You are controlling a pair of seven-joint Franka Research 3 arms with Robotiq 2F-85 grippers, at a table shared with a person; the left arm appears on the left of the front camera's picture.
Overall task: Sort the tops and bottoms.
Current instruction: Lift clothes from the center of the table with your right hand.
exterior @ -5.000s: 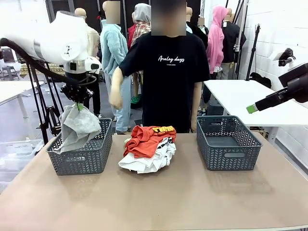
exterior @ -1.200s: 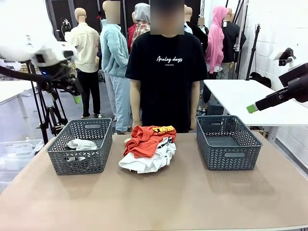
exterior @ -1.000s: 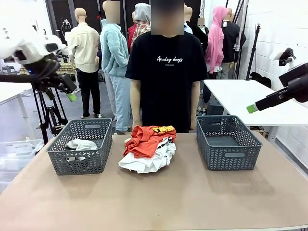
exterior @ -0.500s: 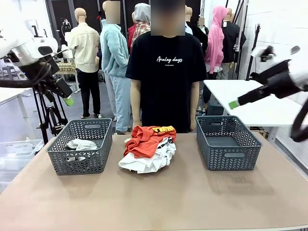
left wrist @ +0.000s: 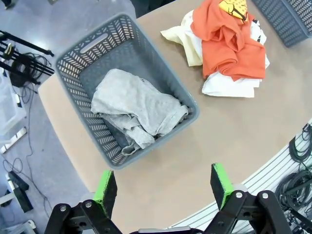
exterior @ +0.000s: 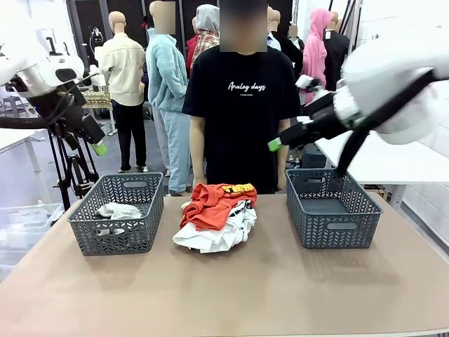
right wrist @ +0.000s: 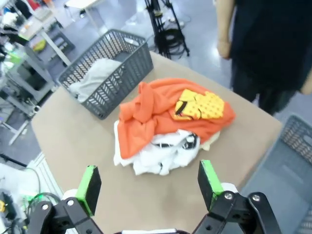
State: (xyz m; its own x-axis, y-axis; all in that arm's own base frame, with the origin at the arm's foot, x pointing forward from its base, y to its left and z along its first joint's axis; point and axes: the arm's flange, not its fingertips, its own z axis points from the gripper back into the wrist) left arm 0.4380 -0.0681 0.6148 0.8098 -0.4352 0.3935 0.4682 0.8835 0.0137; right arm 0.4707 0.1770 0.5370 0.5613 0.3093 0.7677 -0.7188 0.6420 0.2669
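Heap of tops sits at the centre of the tan table (exterior: 245, 295) in the front view: a crumpled red-orange T-shirt (exterior: 212, 203), yellow-black graphic uppermost, lies on a white T-shirt (exterior: 219, 235). At its 9 o'clock, the grey lattice left basket (exterior: 116, 239) holds a grey garment (exterior: 116, 210). The matching right basket (exterior: 335, 235) stands at 3 o'clock and a person (exterior: 242, 119) at 12 o'clock. The left gripper (exterior: 97, 144) and right gripper (exterior: 276, 144) hang high, touching nothing.

Left wrist view: jaws fully spread, nothing held. The bunched grey garment lies at 11 o'clock, the heap at 1 o'clock.

Right wrist view: jaws wide, nothing held. The heap lies centrally in soft folds, with black print on the white cloth.
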